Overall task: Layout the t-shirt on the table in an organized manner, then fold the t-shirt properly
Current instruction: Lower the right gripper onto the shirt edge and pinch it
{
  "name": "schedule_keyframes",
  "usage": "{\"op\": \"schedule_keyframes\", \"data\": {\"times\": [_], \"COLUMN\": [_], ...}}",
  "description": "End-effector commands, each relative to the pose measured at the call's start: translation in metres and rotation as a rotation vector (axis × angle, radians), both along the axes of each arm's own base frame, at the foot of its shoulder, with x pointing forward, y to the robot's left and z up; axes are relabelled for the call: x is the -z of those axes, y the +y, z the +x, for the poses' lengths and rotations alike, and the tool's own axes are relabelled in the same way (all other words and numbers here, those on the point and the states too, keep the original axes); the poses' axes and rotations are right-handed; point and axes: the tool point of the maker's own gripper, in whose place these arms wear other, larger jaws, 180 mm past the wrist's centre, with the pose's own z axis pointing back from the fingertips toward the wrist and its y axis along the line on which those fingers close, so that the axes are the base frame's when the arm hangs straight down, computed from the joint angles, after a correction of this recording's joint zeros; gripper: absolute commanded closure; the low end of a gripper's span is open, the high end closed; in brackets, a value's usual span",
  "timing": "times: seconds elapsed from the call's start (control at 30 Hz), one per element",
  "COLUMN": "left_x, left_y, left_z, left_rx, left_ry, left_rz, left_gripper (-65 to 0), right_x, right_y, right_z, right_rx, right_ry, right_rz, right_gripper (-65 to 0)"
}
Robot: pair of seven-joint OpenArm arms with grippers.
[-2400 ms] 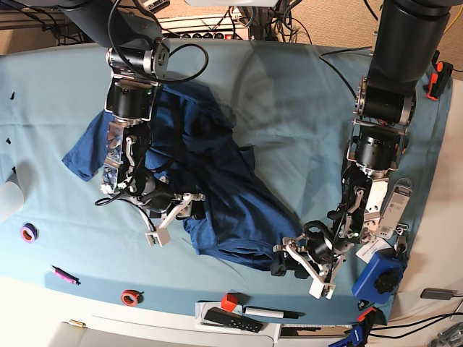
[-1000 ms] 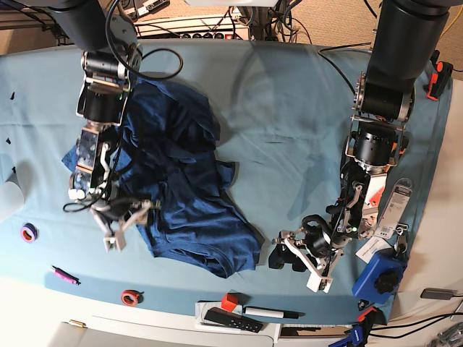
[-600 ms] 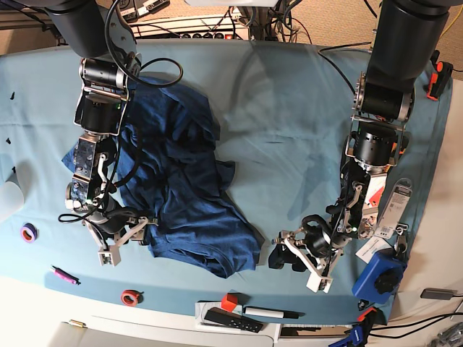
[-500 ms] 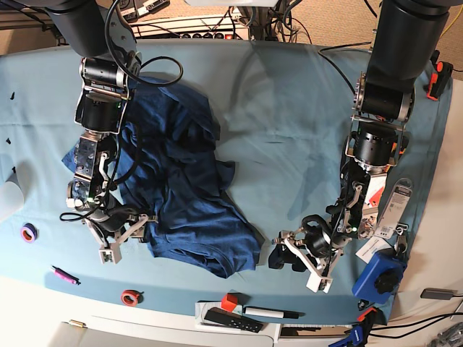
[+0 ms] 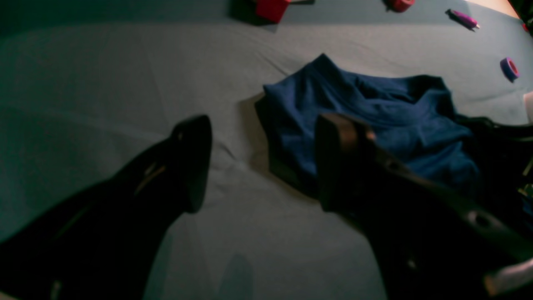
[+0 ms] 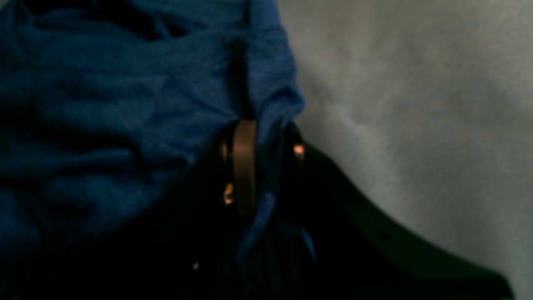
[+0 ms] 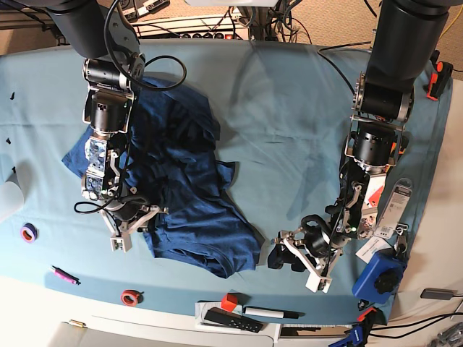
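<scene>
Where the t-shirt (image 7: 184, 195) lies crumpled on the table (image 7: 289, 123), its edge is pinched between the right gripper (image 6: 260, 137) fingers. The left gripper (image 5: 262, 162) is held spread wide above bare cloth, with nothing gripped.

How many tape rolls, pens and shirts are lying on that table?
Tape rolls: 2, the purple tape roll and the red tape roll
Pens: 2, the pink pen and the white pen
Shirts: 1, the navy t-shirt
Total: 5
</scene>
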Motion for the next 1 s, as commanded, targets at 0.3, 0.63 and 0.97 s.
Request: {"op": "schedule_keyframes", "data": {"times": [0.3, 0.63, 0.97], "left_x": [-0.032, -0.03, -0.03], "left_y": [-0.002, -0.002, -0.002], "left_z": [0.014, 0.014, 0.014], "left_rx": [-0.001, 0.002, 0.002], "left_ry": [-0.077, -0.071, -0.071], "left_rz": [-0.025, -0.022, -0.022], "left_gripper": [-38.6, -38.6, -38.6], "right_x": [-0.045, -0.044, -0.035], "right_y": [-0.038, -0.087, -0.092], "right_z": [0.03, 0.022, 0.015], "right_rx": [0.114, 0.291, 0.309], "right_ry": [-0.097, -0.068, -0.039], "right_rz": [-0.12, -0.234, -0.259], "right_gripper": [-8.9, -8.9, -9.9]}}
